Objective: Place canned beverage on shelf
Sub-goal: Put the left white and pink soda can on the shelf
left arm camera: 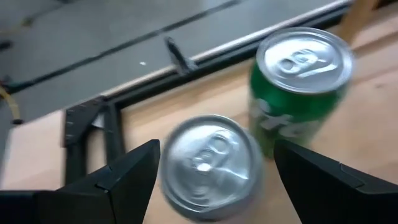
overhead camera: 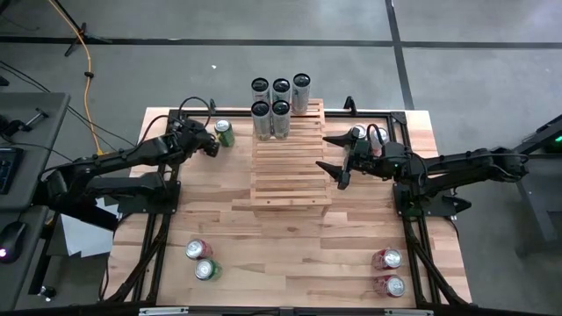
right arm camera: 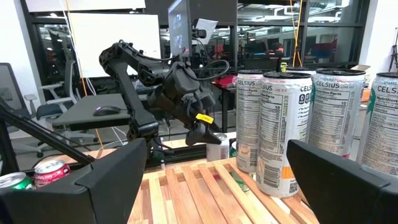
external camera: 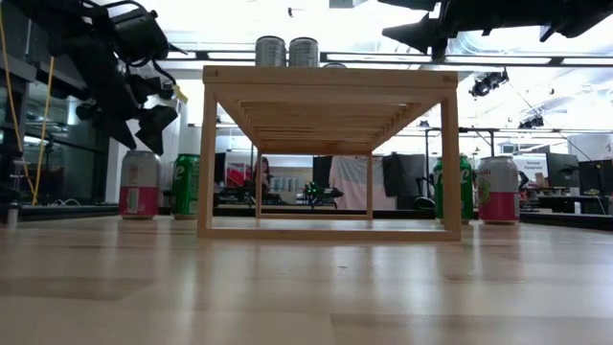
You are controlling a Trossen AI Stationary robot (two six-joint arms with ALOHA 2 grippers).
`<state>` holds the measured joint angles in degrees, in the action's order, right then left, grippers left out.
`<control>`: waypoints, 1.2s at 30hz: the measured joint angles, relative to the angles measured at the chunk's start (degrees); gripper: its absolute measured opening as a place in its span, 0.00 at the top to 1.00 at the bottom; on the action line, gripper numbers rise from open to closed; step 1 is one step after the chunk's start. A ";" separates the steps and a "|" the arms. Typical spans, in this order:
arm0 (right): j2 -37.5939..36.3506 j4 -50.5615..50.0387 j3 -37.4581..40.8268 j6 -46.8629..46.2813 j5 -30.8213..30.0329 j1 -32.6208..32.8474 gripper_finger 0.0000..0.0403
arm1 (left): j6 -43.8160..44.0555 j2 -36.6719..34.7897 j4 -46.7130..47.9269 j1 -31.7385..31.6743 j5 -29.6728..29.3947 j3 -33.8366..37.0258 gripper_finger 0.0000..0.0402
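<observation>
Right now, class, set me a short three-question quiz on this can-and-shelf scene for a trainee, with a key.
1. True or false: the left hand is open around a silver-topped can.
2. How many tall cans stand on the shelf?
3. The right hand is: A) shut on a can, B) open and empty over the shelf's right edge, C) out of view.

Key: 1 true; 2 five; 3 B.
</observation>
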<state>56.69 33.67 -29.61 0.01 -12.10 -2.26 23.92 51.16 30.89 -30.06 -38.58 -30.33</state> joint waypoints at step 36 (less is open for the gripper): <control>0.00 -0.46 0.00 -0.11 0.00 0.00 0.07 | -6.45 0.00 -2.71 -0.35 -8.71 0.02 0.12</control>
<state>56.69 33.21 -29.61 -0.10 -12.10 -2.26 17.47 51.16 28.18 -30.41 -47.29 -30.30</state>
